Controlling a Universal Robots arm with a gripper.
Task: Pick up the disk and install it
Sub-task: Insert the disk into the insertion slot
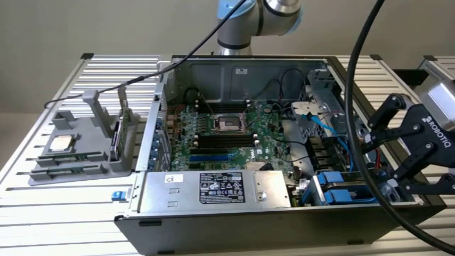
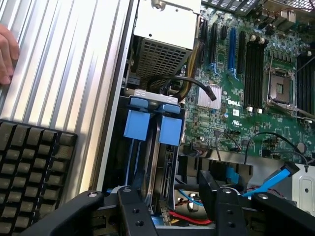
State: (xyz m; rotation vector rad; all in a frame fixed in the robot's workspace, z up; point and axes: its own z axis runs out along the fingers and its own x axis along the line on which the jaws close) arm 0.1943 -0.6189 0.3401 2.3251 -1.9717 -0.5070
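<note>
The gripper (image 1: 378, 162) hangs over the case's (image 1: 213, 234) drive bay (image 2: 156, 162), its jaws wide open and empty. Two blue carriers (image 2: 137, 120) stand side by side in that bay.

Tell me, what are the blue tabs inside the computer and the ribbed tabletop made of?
Blue tabs: probably moulded plastic, matte; even colour and rounded edges. Ribbed tabletop: likely bare aluminium, satin finish; pale silver sheen and straight parallel grooves suggest extruded profiles.
</note>
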